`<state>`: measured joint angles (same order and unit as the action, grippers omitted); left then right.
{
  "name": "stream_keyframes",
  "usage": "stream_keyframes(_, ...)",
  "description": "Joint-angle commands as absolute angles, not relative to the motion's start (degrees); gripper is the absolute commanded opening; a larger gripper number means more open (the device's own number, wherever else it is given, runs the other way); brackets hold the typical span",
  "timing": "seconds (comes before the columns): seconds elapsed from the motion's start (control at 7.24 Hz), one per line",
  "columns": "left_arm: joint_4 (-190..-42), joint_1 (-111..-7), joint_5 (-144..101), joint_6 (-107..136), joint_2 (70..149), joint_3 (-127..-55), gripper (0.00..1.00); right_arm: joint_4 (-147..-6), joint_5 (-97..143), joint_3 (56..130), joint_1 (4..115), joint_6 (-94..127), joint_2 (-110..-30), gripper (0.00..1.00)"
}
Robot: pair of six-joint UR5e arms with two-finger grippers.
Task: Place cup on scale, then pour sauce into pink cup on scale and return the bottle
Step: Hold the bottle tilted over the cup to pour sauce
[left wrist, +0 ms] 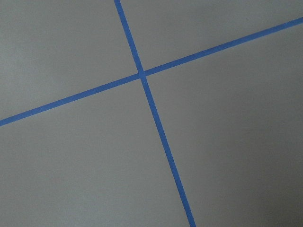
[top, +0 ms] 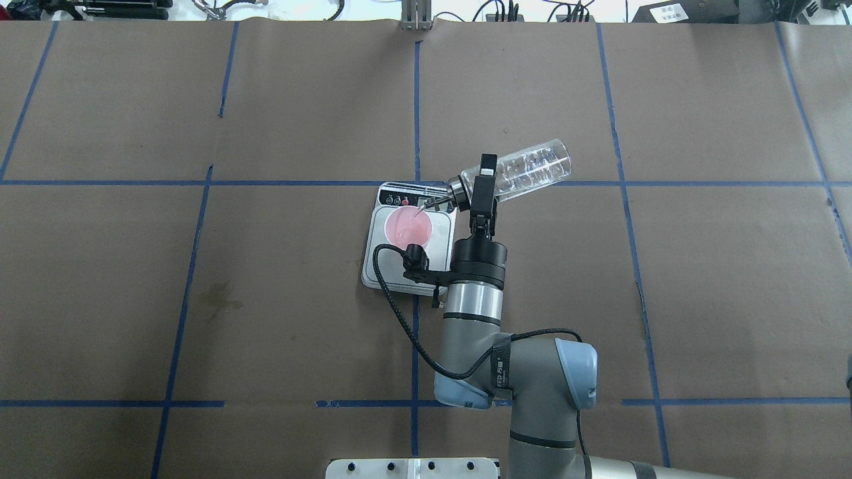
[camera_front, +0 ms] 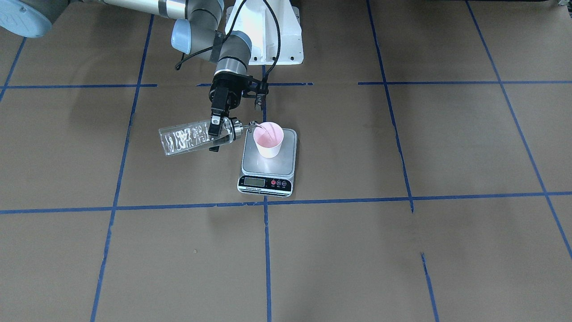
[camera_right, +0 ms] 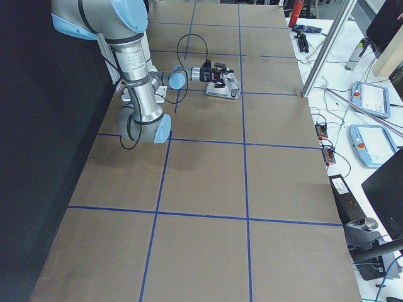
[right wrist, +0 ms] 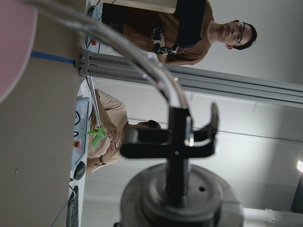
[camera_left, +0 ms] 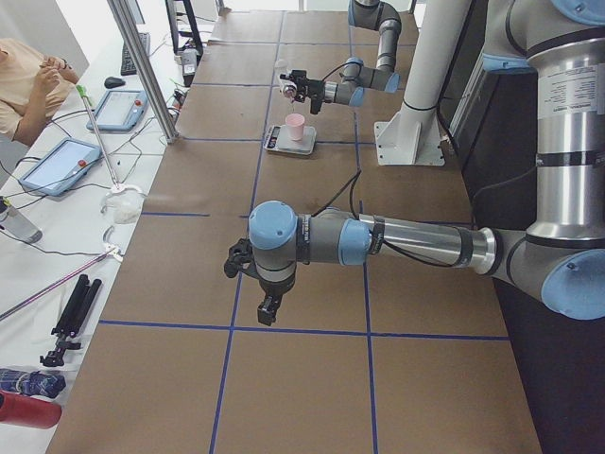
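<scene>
The right hand (top: 484, 189) is gripping the bottle (top: 532, 171) near its neck and holding its long axis almost level, spout (top: 436, 201) pointing to the robot's left over the cup (top: 408, 228), which is standing on the scale (top: 386, 269).

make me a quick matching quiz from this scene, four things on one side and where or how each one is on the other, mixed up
Things:
1. cup
2. scale
3. bottle
4. left gripper

States:
a. tipped sideways toward the cup
b. standing upright on the scale
c. hanging above bare table, far from the scale
d. lying flat on the table, under the cup

Pairs: 1-b, 2-d, 3-a, 4-c
</scene>
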<state>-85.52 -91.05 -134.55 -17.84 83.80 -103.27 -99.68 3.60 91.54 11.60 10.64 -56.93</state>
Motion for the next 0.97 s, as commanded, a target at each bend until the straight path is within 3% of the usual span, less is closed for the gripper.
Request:
stream_keyframes(0.0, -85.5, -91.1, -134.6, -17.8, 83.9, -103.3, 1.0, -99.7, 3.7, 91.7, 11.6, 10.6, -56.9, 0.0)
stream_keyframes(0.83, -85.5, -91.1, -134.6, -17.8, 83.9, -103.4, 1.0, -99.5, 4.2, 91.9, 11.6, 11.3, -56.9, 0.0)
